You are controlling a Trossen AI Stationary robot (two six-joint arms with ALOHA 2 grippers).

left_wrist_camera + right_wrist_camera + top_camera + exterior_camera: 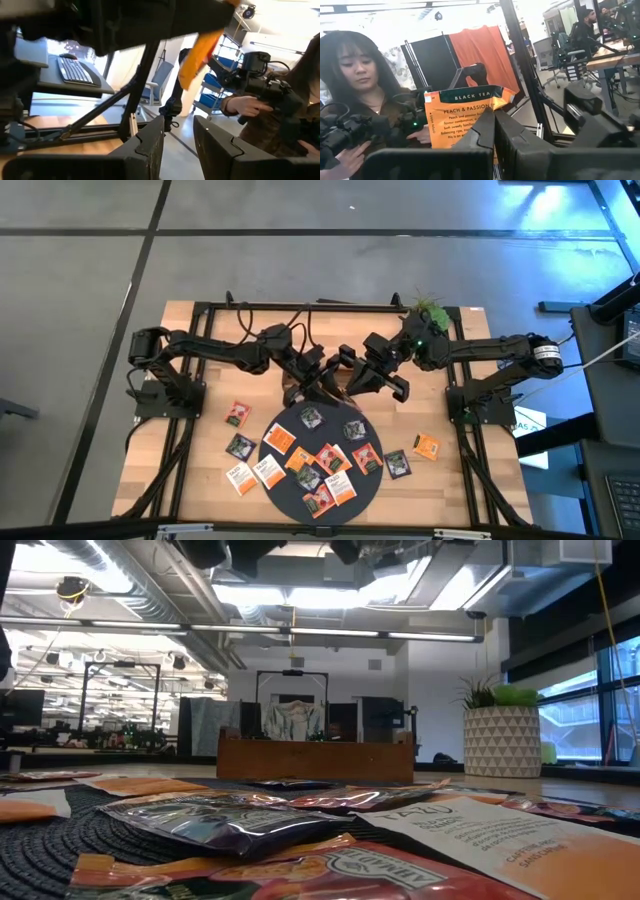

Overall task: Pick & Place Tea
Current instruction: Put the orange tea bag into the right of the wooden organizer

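My right gripper [493, 131] is shut on an orange tea sachet [462, 117] printed "Black Tea". It holds the sachet in the air over the middle of the table, above the brown wooden tray [300, 392]. My left gripper [179, 145] faces it from the table's left, open with nothing between its fingers. The same orange sachet [200, 55] shows beyond and clear of the left fingers. Several more tea sachets lie flat on the dark round mat [285, 485] and on the wood around it, such as a red one [237, 414] and an orange one [427, 446]. My right gripper pinches the orange sachet's lower part [479, 125] between its two shut fingers, which run about level. The sachet stands up past the fingertips, lifted clear of everything. Its printed face shows and one top corner [506, 98] is bent over.
A potted plant [430, 310] stands at the table's far right, its white pot [500, 740] showing in the low view. The black frame's struts [140, 95] run close by the grippers. A person [355, 85] stands beyond the table holding a dark device.
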